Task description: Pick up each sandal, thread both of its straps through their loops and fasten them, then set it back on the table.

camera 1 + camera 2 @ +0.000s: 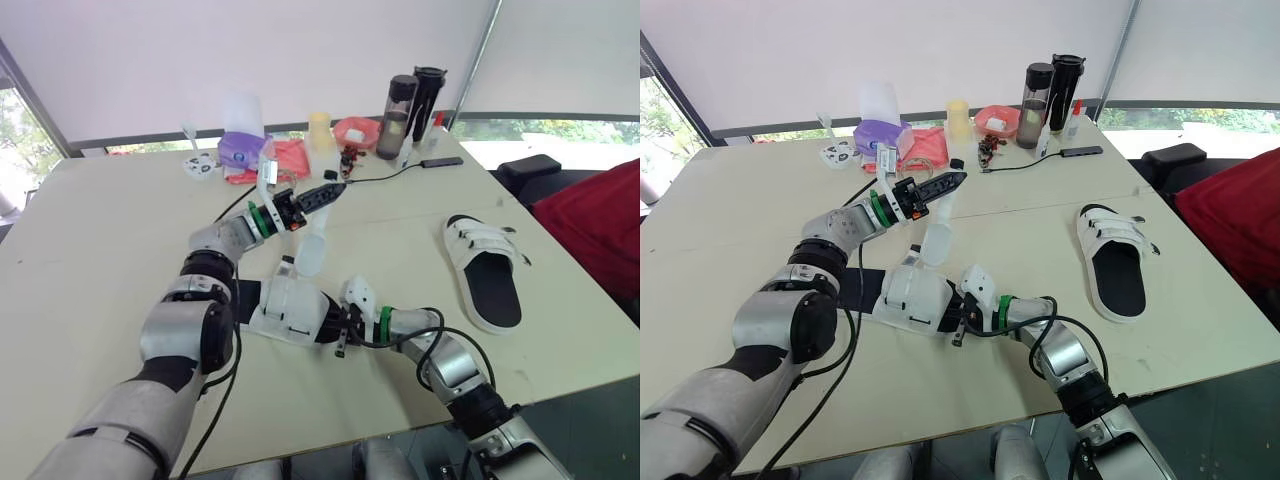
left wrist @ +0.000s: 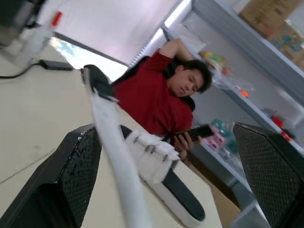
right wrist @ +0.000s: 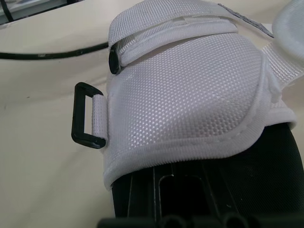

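Observation:
A white sandal with a black sole lies flat at the table's middle. My right gripper is shut and empty at its insole. Close up, the right wrist view shows its white upper and a free black loop. One long white strap rises from this sandal toward my left gripper, which is open; the strap runs between the spread fingers, close to one of them. A second white sandal lies flat at the right, its straps across the top.
At the table's back stand two dark bottles, a purple container, a red bag, a yellow cup and a black cable with a hub. A person in red sits at the right edge.

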Motion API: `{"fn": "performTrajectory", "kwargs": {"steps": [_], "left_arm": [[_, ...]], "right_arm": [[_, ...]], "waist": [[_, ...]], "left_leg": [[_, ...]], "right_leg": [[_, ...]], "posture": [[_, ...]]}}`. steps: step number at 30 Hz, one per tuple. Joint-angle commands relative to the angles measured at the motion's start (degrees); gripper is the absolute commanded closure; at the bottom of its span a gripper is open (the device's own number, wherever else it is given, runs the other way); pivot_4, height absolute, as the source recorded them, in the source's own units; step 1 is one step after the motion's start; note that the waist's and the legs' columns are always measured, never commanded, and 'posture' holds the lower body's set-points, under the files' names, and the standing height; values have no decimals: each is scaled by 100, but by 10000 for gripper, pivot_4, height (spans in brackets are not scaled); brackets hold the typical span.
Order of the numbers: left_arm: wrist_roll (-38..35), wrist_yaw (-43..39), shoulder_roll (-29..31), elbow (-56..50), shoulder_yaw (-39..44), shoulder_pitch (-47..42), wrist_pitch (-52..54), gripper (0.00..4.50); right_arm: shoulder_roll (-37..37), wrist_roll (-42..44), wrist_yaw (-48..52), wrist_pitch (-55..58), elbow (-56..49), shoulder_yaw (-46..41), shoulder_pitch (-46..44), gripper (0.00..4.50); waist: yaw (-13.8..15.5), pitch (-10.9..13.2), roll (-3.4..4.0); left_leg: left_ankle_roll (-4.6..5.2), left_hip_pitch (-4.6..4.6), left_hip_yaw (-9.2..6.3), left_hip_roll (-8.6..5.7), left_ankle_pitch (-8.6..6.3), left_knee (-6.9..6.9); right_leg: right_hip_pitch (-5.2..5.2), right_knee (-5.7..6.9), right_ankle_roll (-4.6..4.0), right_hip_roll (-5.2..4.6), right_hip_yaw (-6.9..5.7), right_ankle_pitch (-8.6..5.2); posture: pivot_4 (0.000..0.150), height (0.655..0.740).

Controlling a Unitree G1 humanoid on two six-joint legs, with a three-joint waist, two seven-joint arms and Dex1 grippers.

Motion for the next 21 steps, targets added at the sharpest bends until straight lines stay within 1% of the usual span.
{"fn": "performTrajectory", "kwargs": {"steps": [1, 4, 7, 10, 13, 14, 15, 17, 18, 21], "left_arm": [[121, -496, 158, -881, -430, 345, 307, 1015], [146, -456, 246, -1182, -507, 538, 357, 1015], [99, -332, 328, -1249, -449, 566, 390, 1015], [14, -272, 387, -1283, -363, 524, 415, 8614], [-63, -260, 382, -1361, -321, 498, 473, 22854], [-73, -264, 379, -1384, -324, 496, 480, 28470], [-79, -294, 382, -1431, -344, 503, 494, 32735], [-109, -361, 399, -1580, -382, 533, 547, 43917], [-132, -398, 415, -1690, -401, 557, 586, 44623], [-215, -598, 501, -2185, -491, 683, 722, 44623]], "right_arm": [[-89, -442, -340, 294, 767, 86, 270, 45000], [-74, -448, -348, 289, 789, 91, 251, 45000], [-65, -456, -342, 272, 819, 96, 228, 45000], [-54, -464, -317, 248, 867, 111, 194, 45000], [-58, -469, -301, 216, 912, 123, 169, 45000], [-58, -471, -300, 202, 931, 125, 159, 45000], [-61, -473, -299, 191, 943, 127, 154, 45000], [-66, -475, -298, 177, 953, 131, 151, 45000], [-71, -475, -298, 172, 951, 133, 155, 45000], [-90, -474, -300, 157, 940, 131, 178, 45000]], "waist": [[-7, 1, 3], [0, 4, 3], [4, 5, 1], [-4, 5, 2], [-7, 5, 2], [-7, 5, 2], [-8, 5, 2], [-9, 5, 2], [-10, 5, 2], [-14, 5, 2]], "left_leg": [[0, 1, 0, 0, 0, -1], [0, 1, -3, 2, 0, -2], [-1, 0, -5, 7, -1, -1], [-1, 1, -5, 7, -1, -1], [-1, 1, -6, 7, -1, -1], [-1, 1, -6, 7, -1, -1], [-1, 1, -6, 7, -1, -1], [-1, 2, -6, 7, -1, -1], [-1, 2, -6, 7, -1, -1], [-1, 2, -6, 8, -1, -1]], "right_leg": [[0, 0, 0, 0, 0, 0], [-1, 1, -2, 0, 1, -1], [0, 1, -16, -2, 1, -9], [0, 0, -18, -2, 1, -10], [-1, 1, -18, -2, 1, -10], [0, 0, -18, -2, 1, -10], [0, 0, -18, -2, 1, -10], [0, 1, -18, -2, 1, -10], [0, 1, -18, -2, 1, -10], [0, 1, -18, -2, 2, -10]], "posture": [[1500, 7400], [1500, 7400], [1500, 7400], [1500, 7400], [1500, 7400], [1500, 7400], [1500, 7400], [1500, 7400], [1500, 7400], [1500, 7400]]}}
